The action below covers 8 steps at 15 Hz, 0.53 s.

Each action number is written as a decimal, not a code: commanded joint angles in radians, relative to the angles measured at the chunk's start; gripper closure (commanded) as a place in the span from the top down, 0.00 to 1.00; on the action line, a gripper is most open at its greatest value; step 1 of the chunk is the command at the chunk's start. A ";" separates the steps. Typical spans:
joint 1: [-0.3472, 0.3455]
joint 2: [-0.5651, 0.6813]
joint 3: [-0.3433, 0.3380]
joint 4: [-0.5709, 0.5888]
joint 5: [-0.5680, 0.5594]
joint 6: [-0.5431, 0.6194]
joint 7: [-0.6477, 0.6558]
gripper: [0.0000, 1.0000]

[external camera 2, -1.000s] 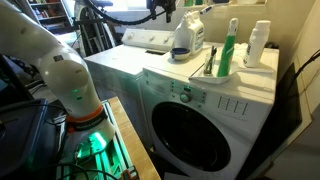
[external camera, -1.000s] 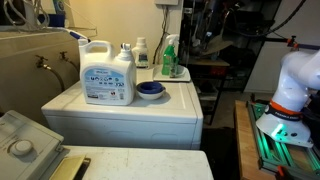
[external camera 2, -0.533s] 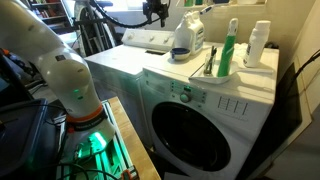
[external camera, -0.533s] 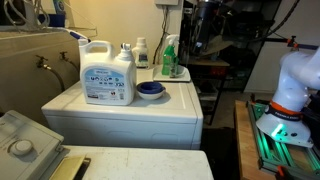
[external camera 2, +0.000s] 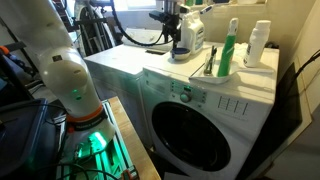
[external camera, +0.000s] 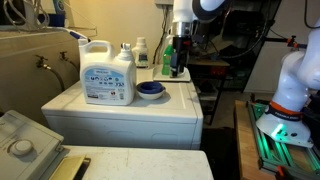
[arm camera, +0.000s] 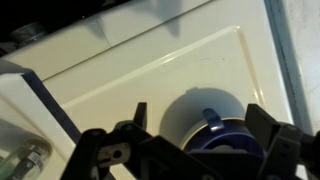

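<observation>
A blue bowl (external camera: pixel 150 90) sits on top of a white washing machine (external camera: pixel 120 115), next to a large white detergent jug (external camera: pixel 108 75). My gripper (external camera: pixel 178 58) hangs above the washer top, a little beyond the bowl, in front of a green spray bottle (external camera: pixel 168 50). In the wrist view the bowl (arm camera: pixel 215 135), white outside and blue inside, lies below and between my two black fingers (arm camera: pixel 200 112), which are spread apart and hold nothing. In an exterior view the gripper (external camera 2: pixel 172 30) is beside the jug (external camera 2: pixel 188 38).
A green spray bottle (external camera 2: pixel 230 50) and a white bottle (external camera 2: pixel 259 44) stand at the back of the washer top. A second appliance (external camera: pixel 30 150) stands nearer the camera. The robot base (external camera: pixel 290 90) and a green-lit stand (external camera: pixel 280 135) are to the side.
The arm has swung in from the background and come down over the washer top, so the gripper now hangs near the bowl. The objects have not moved.
</observation>
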 commanded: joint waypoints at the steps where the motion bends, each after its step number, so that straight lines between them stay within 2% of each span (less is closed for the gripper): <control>1: -0.032 0.111 -0.064 0.079 0.146 -0.024 -0.036 1.00; 2: -0.014 0.070 -0.046 0.034 0.071 -0.003 -0.014 1.00; 5: -0.030 0.117 -0.068 0.074 0.118 -0.004 -0.030 1.00; 6: -0.021 0.127 -0.065 0.061 0.049 0.077 0.071 1.00; 8: -0.021 0.158 -0.069 0.051 0.062 0.182 0.148 1.00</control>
